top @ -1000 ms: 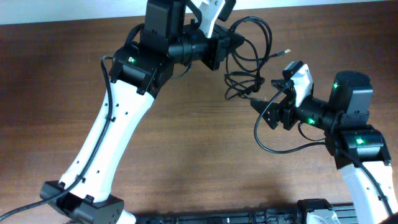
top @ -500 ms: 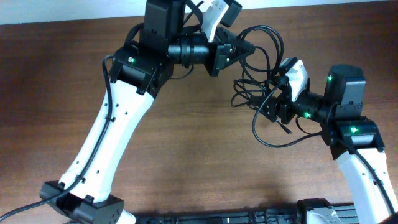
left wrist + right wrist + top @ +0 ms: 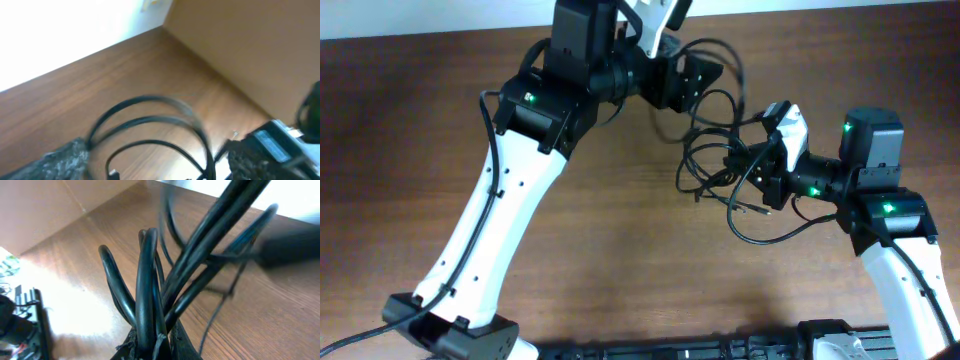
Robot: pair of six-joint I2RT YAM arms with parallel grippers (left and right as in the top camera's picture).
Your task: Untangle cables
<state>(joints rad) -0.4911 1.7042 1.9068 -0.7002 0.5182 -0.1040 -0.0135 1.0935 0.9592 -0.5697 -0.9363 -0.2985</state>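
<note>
Cables [image 3: 147, 280] clamped by the right gripper [image 3: 150, 347] rise toward the table's far edge, beside the wide-open left gripper [image 3: 698, 78].

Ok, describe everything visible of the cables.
The cables are several thin, glossy black cords looped into one tangle over the wooden table. A bunch of strands is pinched between the right fingers and fans out from them. Other loops arch between the wide-apart left fingers, apparently not gripped.
</note>
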